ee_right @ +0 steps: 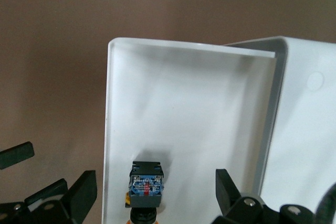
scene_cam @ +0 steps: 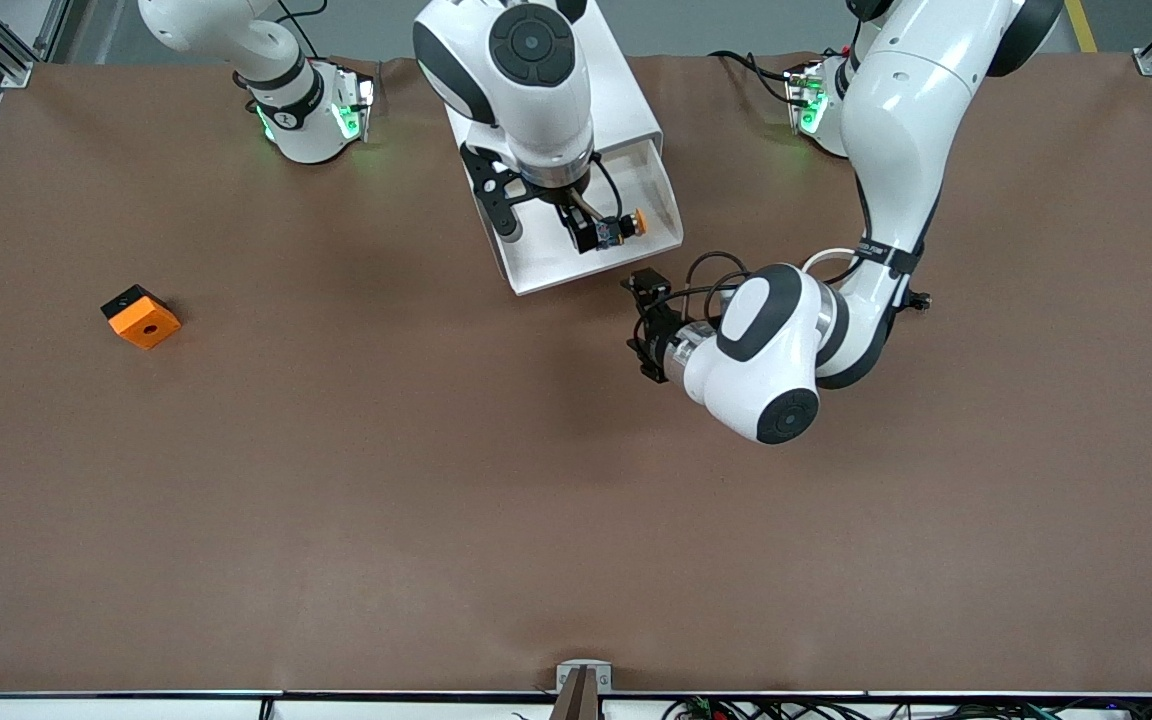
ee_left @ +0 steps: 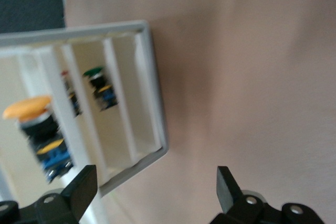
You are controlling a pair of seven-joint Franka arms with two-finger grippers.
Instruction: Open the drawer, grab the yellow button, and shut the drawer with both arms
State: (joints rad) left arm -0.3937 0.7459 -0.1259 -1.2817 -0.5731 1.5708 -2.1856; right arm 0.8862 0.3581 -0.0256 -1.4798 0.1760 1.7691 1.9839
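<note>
The button [scene_cam: 620, 228] has a round orange cap, a black body and a blue base; it lies on its side in the pulled-out top drawer [scene_cam: 546, 270] of the white cabinet [scene_cam: 626, 110]. The right gripper [scene_cam: 576, 222] hangs over the drawer, fingers spread on either side of the button without pinching it. The left gripper [scene_cam: 644, 325] points sideways well above the table [scene_cam: 436, 480] beside the drawer's front edge, fingers spread and holding nothing. An orange block [scene_cam: 141, 317] lies well apart, toward the right arm's end.
</note>
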